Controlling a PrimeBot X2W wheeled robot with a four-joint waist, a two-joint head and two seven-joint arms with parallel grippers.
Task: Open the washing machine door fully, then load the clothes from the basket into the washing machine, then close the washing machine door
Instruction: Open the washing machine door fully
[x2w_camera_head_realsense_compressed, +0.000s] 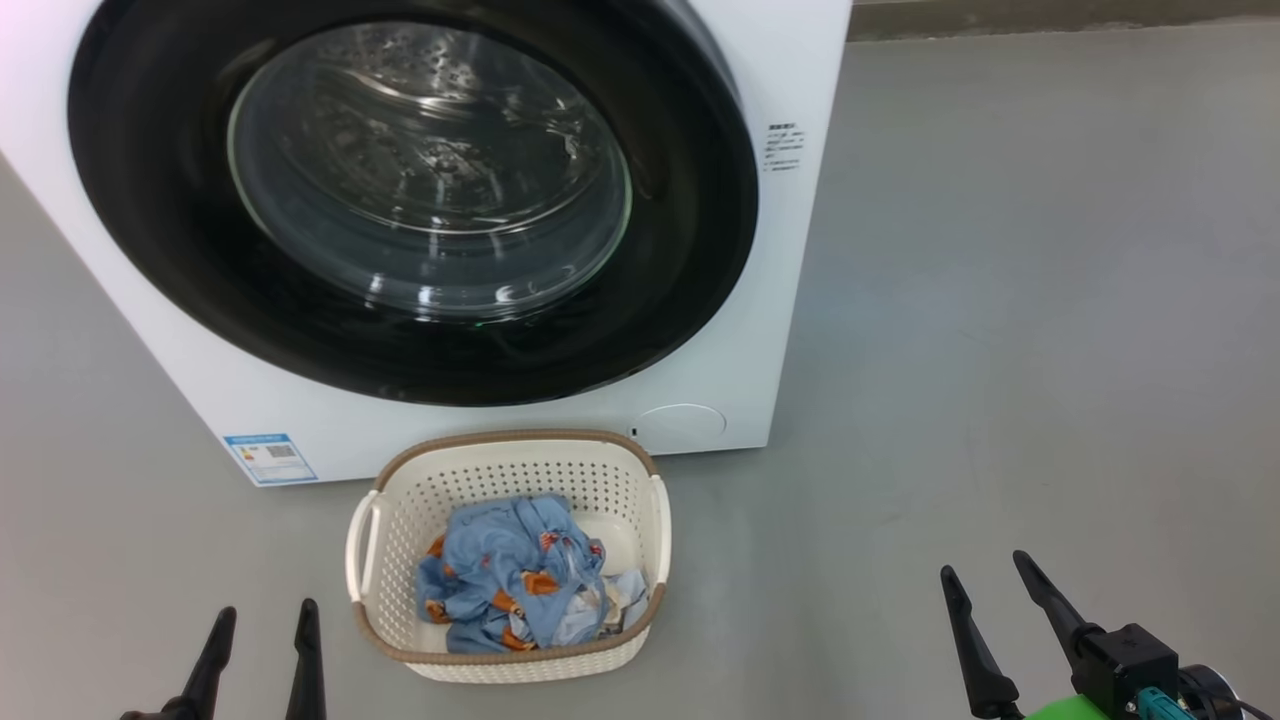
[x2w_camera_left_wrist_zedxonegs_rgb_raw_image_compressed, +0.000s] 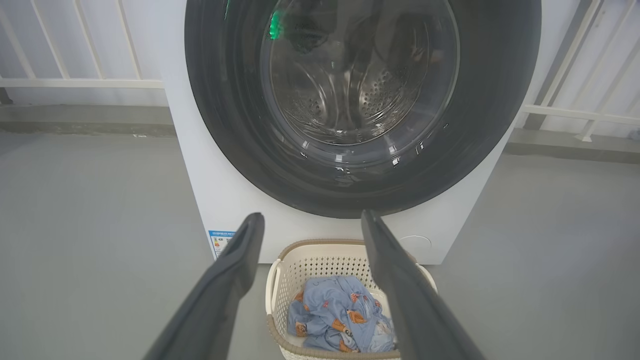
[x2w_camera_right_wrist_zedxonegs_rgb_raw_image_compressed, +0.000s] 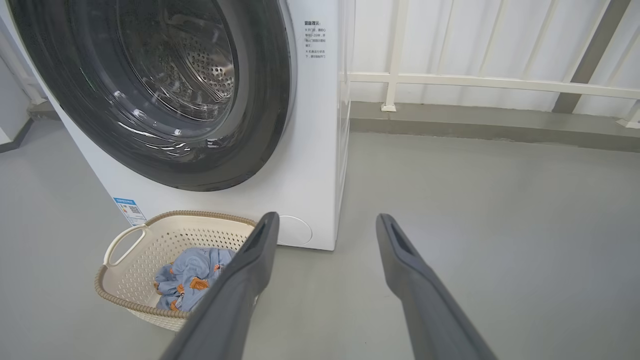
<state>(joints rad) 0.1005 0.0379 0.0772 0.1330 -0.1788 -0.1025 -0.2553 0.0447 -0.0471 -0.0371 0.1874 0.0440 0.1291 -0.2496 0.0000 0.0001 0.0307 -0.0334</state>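
The white washing machine (x2w_camera_head_realsense_compressed: 780, 300) stands ahead on the grey floor. Its round glossy black door (x2w_camera_head_realsense_compressed: 150, 200) lies flat against the front, and the steel drum shows through the glass window (x2w_camera_head_realsense_compressed: 430, 170). In front of it sits the cream basket (x2w_camera_head_realsense_compressed: 505, 480) with a brown rim. Inside lie light blue clothes (x2w_camera_head_realsense_compressed: 515, 580) with orange-brown figures and a bit of white cloth. My left gripper (x2w_camera_head_realsense_compressed: 265, 620) is open at the lower left, left of the basket. My right gripper (x2w_camera_head_realsense_compressed: 985, 575) is open at the lower right, well clear of it. Both grippers hold nothing.
Bare grey floor (x2w_camera_head_realsense_compressed: 1050, 300) spreads to the right of the machine. A white railing (x2w_camera_right_wrist_zedxonegs_rgb_raw_image_compressed: 500, 82) and a low grey kerb (x2w_camera_right_wrist_zedxonegs_rgb_raw_image_compressed: 475, 122) run behind it. A small blue label (x2w_camera_head_realsense_compressed: 270, 458) sits on the machine's lower left front, and a round cover (x2w_camera_head_realsense_compressed: 680, 422) at its lower right.
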